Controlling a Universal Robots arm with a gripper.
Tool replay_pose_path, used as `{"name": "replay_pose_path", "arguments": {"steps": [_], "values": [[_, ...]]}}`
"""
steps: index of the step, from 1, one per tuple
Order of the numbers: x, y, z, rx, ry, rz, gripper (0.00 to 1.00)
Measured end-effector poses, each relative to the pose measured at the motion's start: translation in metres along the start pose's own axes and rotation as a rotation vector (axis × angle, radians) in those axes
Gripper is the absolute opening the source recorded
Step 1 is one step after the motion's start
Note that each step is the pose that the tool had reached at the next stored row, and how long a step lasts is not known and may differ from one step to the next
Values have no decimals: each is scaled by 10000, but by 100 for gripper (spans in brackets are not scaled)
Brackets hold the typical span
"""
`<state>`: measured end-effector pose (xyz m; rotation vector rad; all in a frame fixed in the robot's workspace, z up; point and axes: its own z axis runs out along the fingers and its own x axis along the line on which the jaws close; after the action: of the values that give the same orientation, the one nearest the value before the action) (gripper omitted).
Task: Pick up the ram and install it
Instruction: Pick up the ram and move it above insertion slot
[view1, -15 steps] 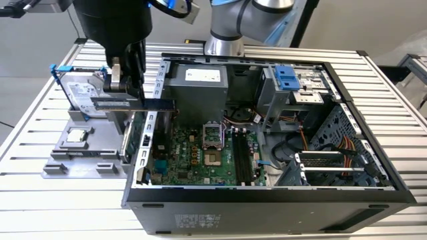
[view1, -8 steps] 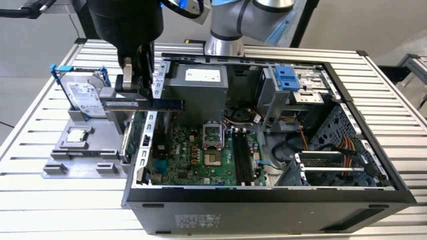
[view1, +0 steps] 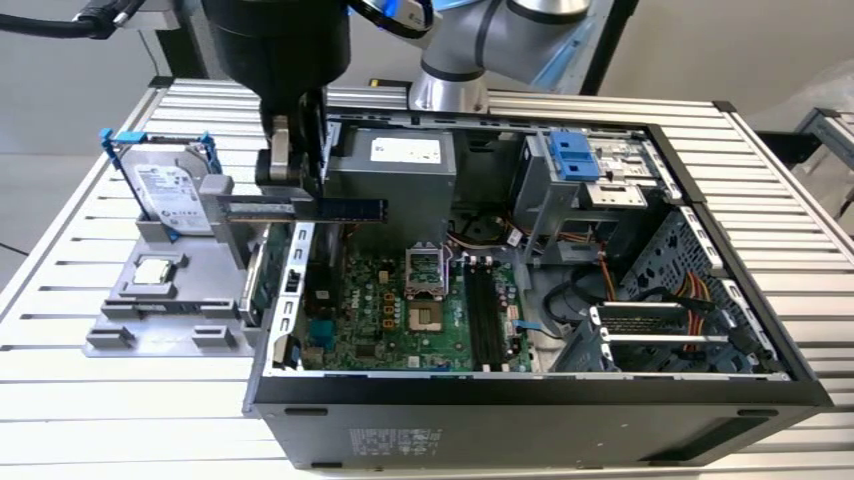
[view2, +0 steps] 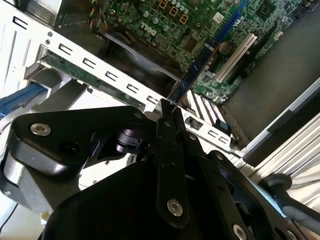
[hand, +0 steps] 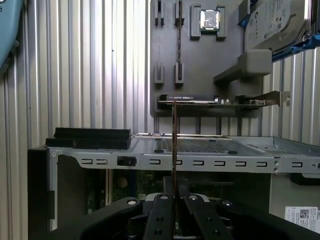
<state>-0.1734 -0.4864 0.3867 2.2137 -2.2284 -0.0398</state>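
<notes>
Gripper (view1: 286, 190): we see it pinching the ram (view1: 350, 209).
Ram axis: level, crosswise to the slots (view1: 483, 315).
Slots: lower, toward the exterior view's right.

The middle of the ram (view2: 192, 75) hides in the claw (view2: 167, 106); the picture's edge cuts the hard drive (hand: 275, 22).

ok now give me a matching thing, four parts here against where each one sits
Things:
1 ram
2 hard drive
3 processor chip
4 motherboard

Places:
a lying flat on the grey holder
b inside the open case
c clamped in the gripper
d standing upright in the grey holder, blue rails on it

Pairs: 1-c, 2-d, 3-a, 4-b
</notes>
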Motion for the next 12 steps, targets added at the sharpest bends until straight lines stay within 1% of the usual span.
{"name": "replay_pose_path", "arguments": {"steps": [6, 12], "values": [[-1, -90, -2, -1, 0, 0, 0], [-1, -167, -3, 0, -1, 0, 0]]}}
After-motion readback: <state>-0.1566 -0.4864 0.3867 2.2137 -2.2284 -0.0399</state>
